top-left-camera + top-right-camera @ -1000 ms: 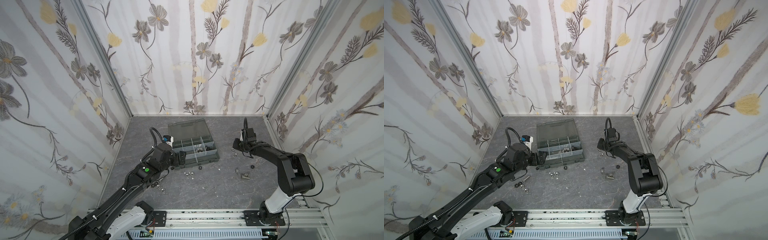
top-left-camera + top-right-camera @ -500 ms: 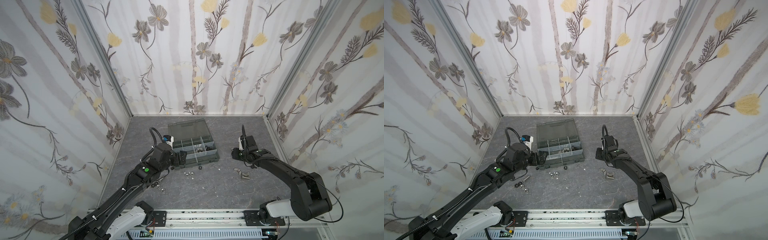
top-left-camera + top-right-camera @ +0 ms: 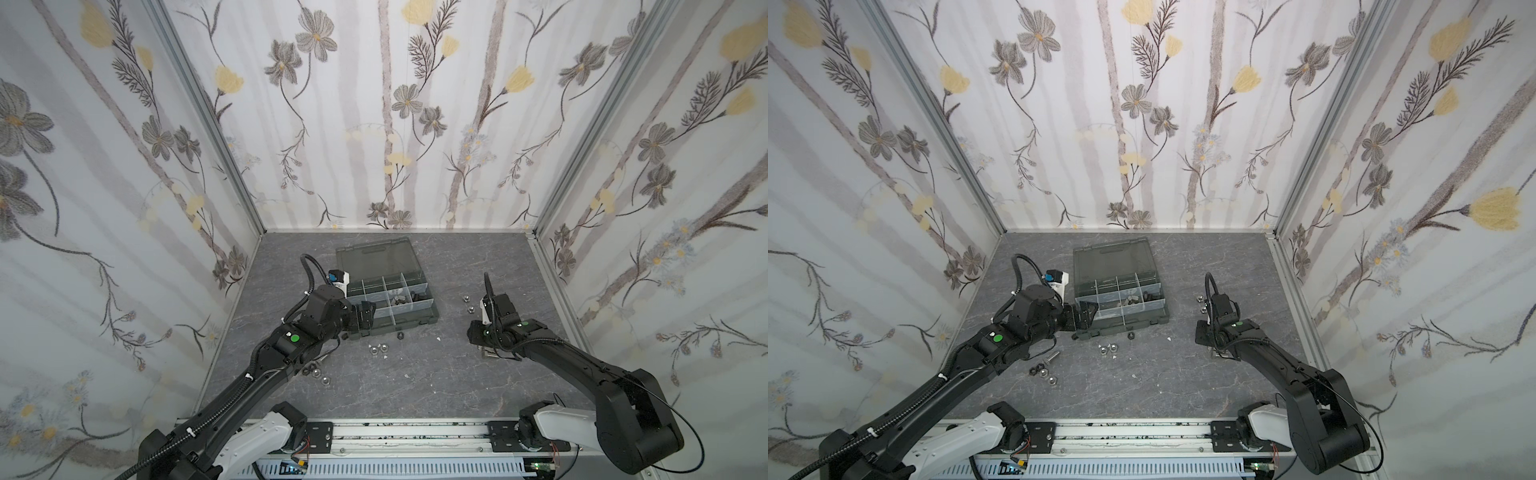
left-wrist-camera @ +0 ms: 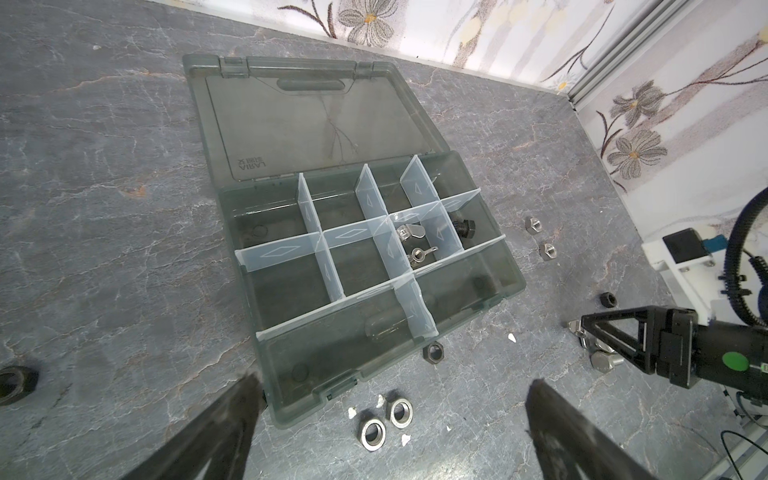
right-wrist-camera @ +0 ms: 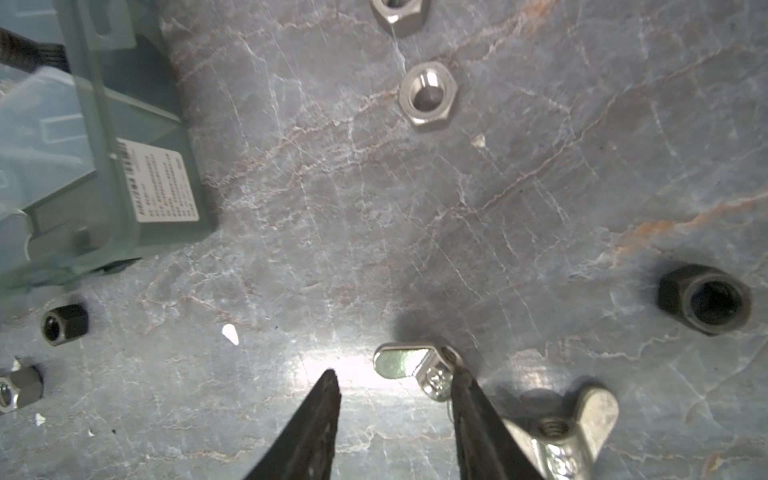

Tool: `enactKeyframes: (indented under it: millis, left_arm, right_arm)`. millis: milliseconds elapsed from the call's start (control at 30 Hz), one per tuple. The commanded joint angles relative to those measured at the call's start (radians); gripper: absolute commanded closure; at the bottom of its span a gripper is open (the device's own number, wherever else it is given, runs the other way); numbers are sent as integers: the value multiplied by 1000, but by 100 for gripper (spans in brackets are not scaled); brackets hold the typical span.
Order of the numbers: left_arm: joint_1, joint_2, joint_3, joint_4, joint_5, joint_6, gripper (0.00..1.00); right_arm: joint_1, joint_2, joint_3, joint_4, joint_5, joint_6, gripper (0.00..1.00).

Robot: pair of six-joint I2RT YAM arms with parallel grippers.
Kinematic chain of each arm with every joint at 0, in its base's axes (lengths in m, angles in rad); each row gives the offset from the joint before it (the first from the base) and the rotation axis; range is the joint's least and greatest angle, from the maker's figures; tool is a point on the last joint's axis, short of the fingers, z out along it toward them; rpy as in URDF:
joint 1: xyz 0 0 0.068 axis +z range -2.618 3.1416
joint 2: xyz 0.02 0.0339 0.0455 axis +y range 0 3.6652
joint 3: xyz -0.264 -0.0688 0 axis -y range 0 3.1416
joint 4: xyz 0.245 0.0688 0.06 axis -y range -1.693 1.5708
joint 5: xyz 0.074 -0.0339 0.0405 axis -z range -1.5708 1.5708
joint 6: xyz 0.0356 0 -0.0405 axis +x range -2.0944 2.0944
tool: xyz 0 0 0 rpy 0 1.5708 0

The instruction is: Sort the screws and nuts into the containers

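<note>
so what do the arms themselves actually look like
The left arm and right arm are black, with white base sections, a round green dot near each wrist, a ribbed black cable loop, and slim black wedge-shaped fingers.

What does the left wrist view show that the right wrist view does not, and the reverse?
Only the left wrist view: the whole box with its lid open, two wing nuts and a black screw in its cells, and the right gripper from outside.
Only the right wrist view: a printed label on the box side, and, close up, a loose wing nut beside one fingertip of the open gripper.
Both: two silver nuts beside the box and a large black nut.
</note>
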Motion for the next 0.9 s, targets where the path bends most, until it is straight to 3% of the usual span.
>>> enactKeyframes:
  millis: [0, 200, 600, 867]
  left_arm:
    - [1, 10, 12, 21, 5, -2, 0]
    - [1, 17, 12, 22, 4, 0, 0]
    - [1, 13, 8, 19, -1, 1, 0]
    - [0, 9, 6, 16, -4, 0, 0]
  right_arm:
    - [4, -9, -25, 41, -16, 20, 54]
    - [15, 34, -37, 66, -68, 13, 52]
    - [50, 41, -42, 88, -69, 32, 54]
    - [73, 46, -23, 100, -86, 63, 49]
